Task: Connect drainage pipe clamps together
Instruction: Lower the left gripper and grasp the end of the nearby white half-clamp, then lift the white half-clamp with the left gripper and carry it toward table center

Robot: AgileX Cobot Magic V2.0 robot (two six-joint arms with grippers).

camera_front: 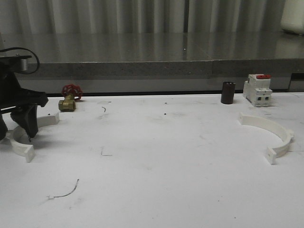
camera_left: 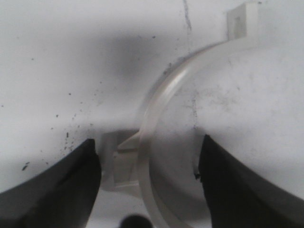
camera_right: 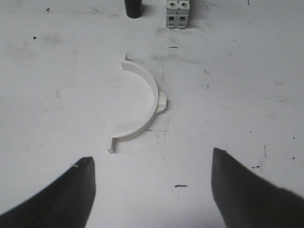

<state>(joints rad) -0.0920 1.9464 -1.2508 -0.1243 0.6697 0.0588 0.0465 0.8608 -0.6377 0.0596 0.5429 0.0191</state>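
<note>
Near the left edge of the tabletop (camera_front: 152,161), one clamp half (camera_front: 23,137) is straddled by the left gripper (camera_front: 29,126), whose fingers are spread apart either side of the band, not yet closed. Toward the right edge, the other clamp half (camera_front: 273,133) lies flat; above it the right gripper (camera_right: 152,190) is held wide, empty.

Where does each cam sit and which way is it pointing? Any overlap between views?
Front: looks forward over the white table toward the grey wall; left claw over the left clamp half, right clamp half, breaker, dark cylinder, red-handled valve.
Left wrist: on the left arm, looks down close; open left claw straddles the left clamp half.
Right wrist: on the right arm, higher up; open right claw, right clamp half.
Shared: front and right wrist both show the right clamp half, breaker, dark cylinder.
</note>
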